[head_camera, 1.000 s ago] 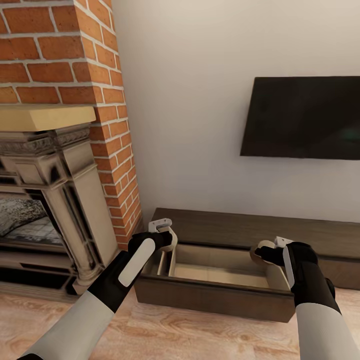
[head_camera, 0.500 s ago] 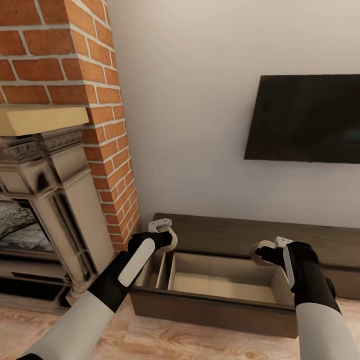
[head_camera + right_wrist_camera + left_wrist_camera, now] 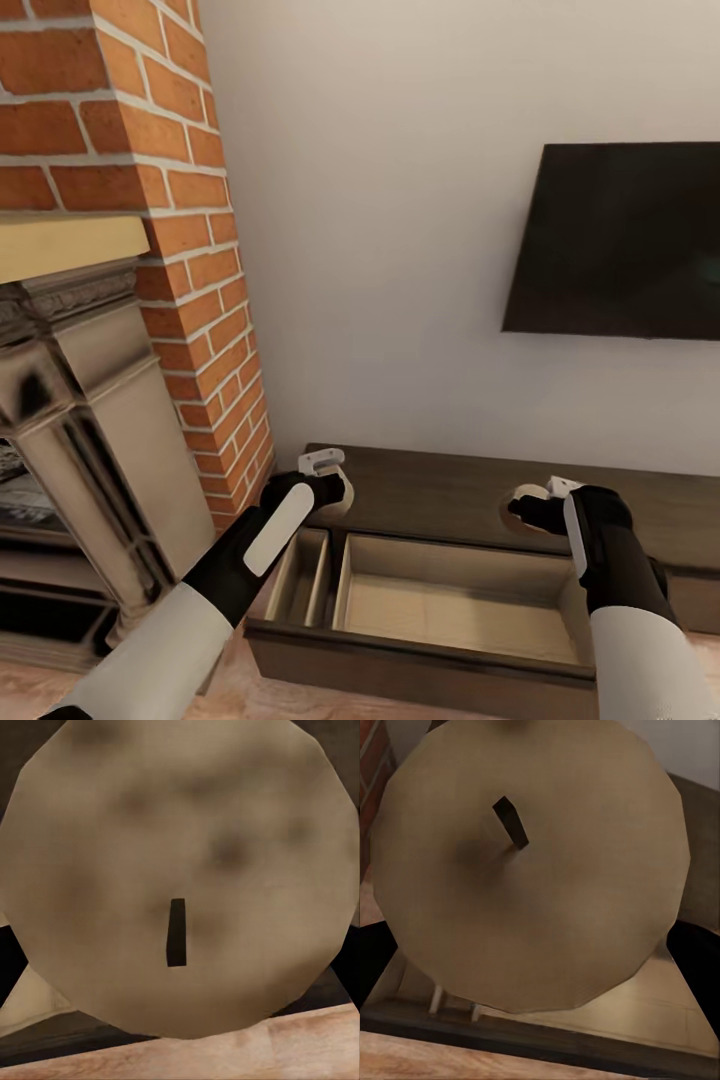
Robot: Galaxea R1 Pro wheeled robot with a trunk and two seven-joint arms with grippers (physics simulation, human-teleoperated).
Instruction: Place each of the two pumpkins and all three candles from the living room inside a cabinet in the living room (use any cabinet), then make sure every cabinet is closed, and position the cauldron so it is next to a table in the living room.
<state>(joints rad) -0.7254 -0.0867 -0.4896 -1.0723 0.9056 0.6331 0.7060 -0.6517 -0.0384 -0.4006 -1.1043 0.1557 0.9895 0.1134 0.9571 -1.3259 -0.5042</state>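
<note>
each gripper, left gripper (image 3: 335,482) and right gripper (image 3: 527,508), is clamped on a candle (image 3: 529,862) above the cabinet's open drawer (image 3: 450,610); stubby, stiff, probably light, best squeezed round the sides.

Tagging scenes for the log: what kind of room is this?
Most likely a living room. A brick fireplace with a carved mantel stands at the left, a dark flat screen hangs on the wall, and a long low dark-wood cabinet runs beneath it, one drawer pulled open.
</note>
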